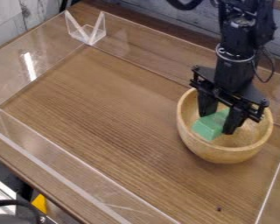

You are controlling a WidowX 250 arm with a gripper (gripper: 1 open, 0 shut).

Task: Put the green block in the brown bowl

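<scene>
Right, closest to me, bottom L corner: some blk curved gear point(17, 208) w/ a small yellow-orange bit point(39, 203) next to it, cut off by the edge of my view. Past that, the wooden desk point(101, 131), brown w/ visible grain, a pale strip point(73, 182) running diagonally along its near L side. Over on the R side of the desk sits the brown bowl point(224, 155), round, light wood, thick rim, upright. The green block point(209, 125) is inside the bowl's rim as I see it, tilted, toward the bowl's L side; can't tell if it touches the bottom. Blk end effector point(213, 107) is over the bowl, fingers down inside the rim, closed on the block, gripping it by its upper part. Blk arm point(238, 52) comes down from the top R, w/ a thin cable point(269, 66) looping off its R side. Farther back, top L, a small clear/white wire-like thing point(87, 28) w/ pointed corners stands near the desk's far edge; can't tell what it is. Behind, a greyish patch point(20, 10) in the far L corner, blurry.
</scene>
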